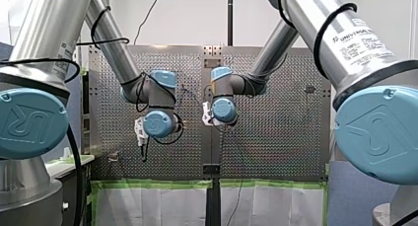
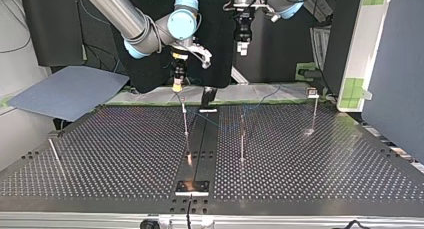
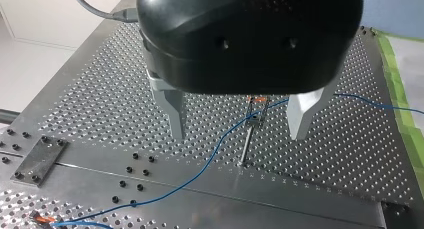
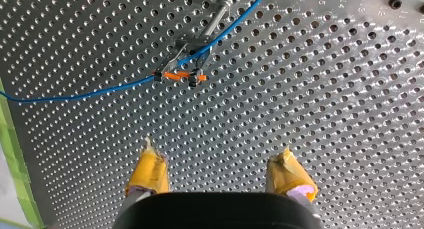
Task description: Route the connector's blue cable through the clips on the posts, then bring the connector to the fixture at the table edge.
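Both sets of fingers are spread wide and grasp nothing, so nothing controls the cable [image 4: 115,87] right now. It lies loose over the tabletop [image 2: 325,164]. It crosses the clip [image 3: 256,111] on the thin post [image 3: 246,144] that shows between the left gripper [image 3: 238,137] fingers, then runs on through the second clip [image 4: 182,71], just ahead of the right gripper [image 4: 217,146] with its yellow pads.

I cannot tell whether the cable is truly seated in either clip, so watch that first: any tug along the line may pop it out and undo the routing. The left fingers are well above the post, and if you lower that arm off-centre, a metal finger could strike the clip or bend the post. If you close at this height, you will grip neither post nor cable.

The slack between the clips could catch on the screws in the plate below the left gripper. In the top view both wrists hang close together at the upper middle of the frame, so a sideways move risks contact between them. I cannot pick out the connector or the fixture, so find them before you pull.
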